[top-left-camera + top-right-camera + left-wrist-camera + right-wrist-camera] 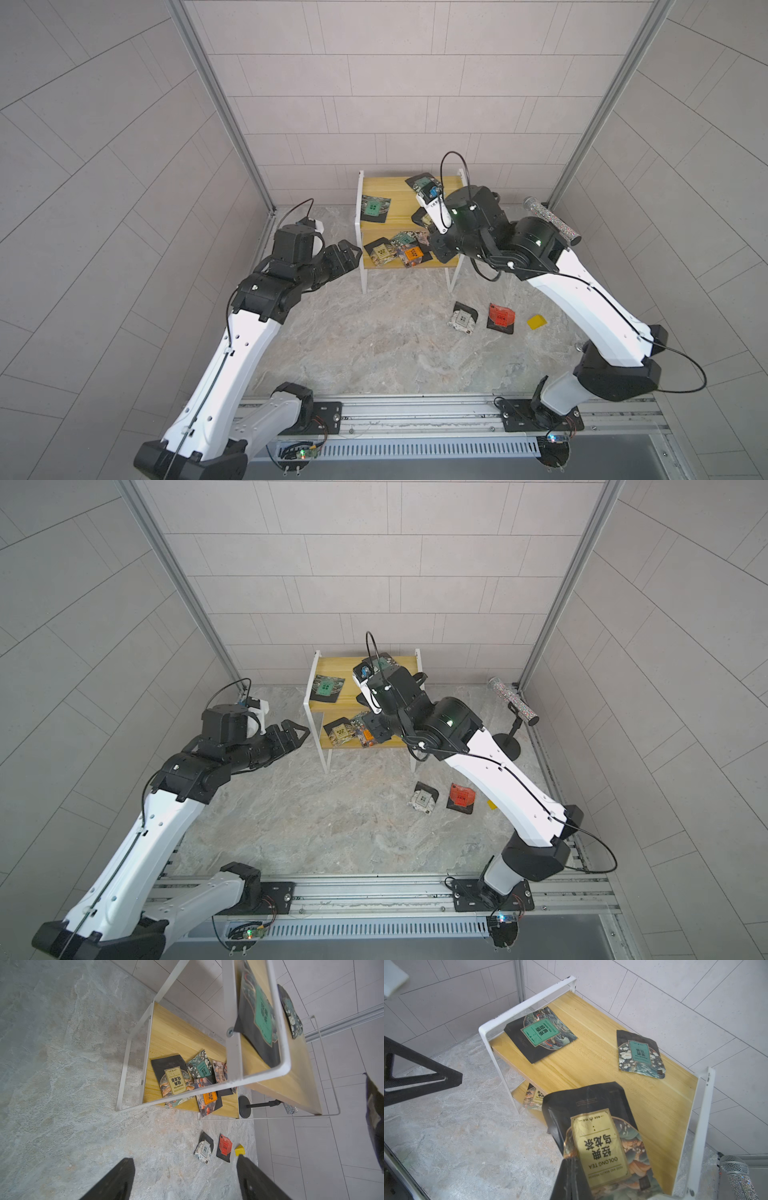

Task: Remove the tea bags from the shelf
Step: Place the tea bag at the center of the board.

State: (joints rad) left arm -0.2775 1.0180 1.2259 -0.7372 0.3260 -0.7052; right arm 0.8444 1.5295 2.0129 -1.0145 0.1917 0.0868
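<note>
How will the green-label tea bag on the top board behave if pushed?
Probably slides easily: the green-label tea bag lies flat on the smooth shelf. Likely light and bendy, since the thin sachet's edges look slightly wavy.

Tea bags [375, 208] lie on both shelf [395, 195] boards — two on the tabletop [374, 340]

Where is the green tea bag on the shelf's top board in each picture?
Top view: green tea bag at the top board's left end.
Top view: same place.
Left wrist: behind the white frame.
Right wrist: beside the frame's corner.
Shared landmark: the shelf's white frame.
</note>
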